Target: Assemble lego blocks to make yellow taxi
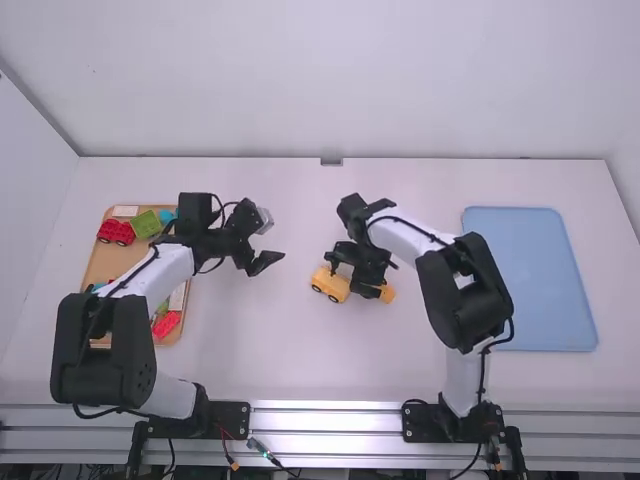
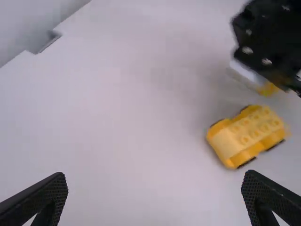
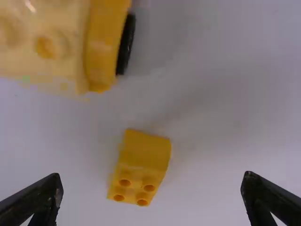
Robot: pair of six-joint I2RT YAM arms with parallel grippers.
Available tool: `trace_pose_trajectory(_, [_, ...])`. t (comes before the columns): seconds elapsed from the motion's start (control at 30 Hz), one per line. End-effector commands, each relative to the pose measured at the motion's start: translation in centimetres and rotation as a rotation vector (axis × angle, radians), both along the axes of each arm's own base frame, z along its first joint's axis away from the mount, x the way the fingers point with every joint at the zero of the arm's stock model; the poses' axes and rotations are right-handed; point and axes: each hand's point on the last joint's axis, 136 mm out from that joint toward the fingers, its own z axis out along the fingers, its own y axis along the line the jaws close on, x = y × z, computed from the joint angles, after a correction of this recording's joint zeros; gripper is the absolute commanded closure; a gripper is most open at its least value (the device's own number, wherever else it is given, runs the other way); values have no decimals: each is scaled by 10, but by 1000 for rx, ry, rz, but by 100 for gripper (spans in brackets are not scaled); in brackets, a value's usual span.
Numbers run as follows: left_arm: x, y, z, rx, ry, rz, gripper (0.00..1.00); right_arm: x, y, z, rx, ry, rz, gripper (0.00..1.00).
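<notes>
Hovering over the small yellow brick (image 3: 138,169), looks a bit off-centre

Right pincer (image 3: 152,176) is wide open but the brick sits nearer one finger — closing like that could shove or twist it. Car base (image 2: 247,136) is just beside it on the desk (image 1: 250,350), so a sloppy wrist might bump that too. Left pincer (image 2: 154,179) is open, nothing in it. Right arm (image 1: 410,240) hides part of both pieces in the high view — and the right wrist view crops the base.
</notes>
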Motion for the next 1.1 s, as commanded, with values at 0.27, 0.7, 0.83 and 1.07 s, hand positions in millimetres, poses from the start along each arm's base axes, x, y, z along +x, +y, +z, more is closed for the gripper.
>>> trace_pose_trajectory(0.27, [-35, -57, 7, -55, -304, -470, 1, 8, 28, 104, 413, -203, -98, 1])
trace_pose_trajectory(0.7, [-32, -106, -38, -65, -195, -639, 1, -3, 10, 72, 643, -381, -112, 1])
trace_pose_trajectory(0.83, [-32, -106, -58, 40, -144, -737, 1, -4, 5, 58, 646, -398, -137, 1])
trace_pose_trajectory(1.07, [-39, -102, -77, 61, -104, -896, 1, -4, 8, 65, 747, -369, -164, 1])
